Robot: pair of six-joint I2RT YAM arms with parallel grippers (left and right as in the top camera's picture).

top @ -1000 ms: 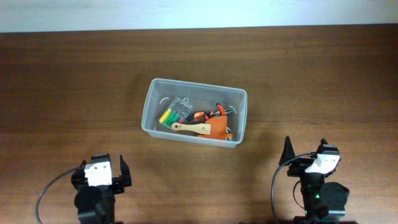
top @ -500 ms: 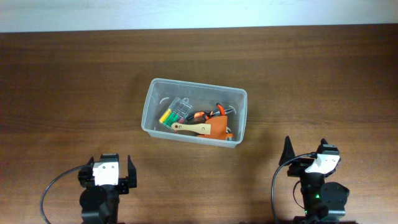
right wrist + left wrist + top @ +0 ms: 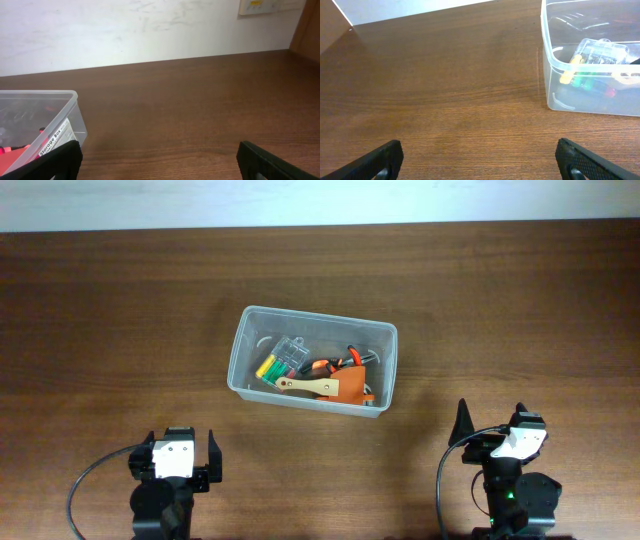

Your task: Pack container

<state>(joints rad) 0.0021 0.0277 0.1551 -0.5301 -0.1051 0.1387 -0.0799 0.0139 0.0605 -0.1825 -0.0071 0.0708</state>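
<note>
In the centre of the frame, the container point(image 3: 236, 365) holds a clear screwdriver case point(image 3: 285, 358) and an orange tool point(image 3: 350, 385). The left end effector point(image 3: 480, 152) and the right end effector point(image 3: 157, 156) are both released and empty.

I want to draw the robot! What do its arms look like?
Mostly black. The left gripper and right gripper each have a white cap and pointy black fingers. A black cable loops beside each arm; a tiny green light glows on the right.
</note>
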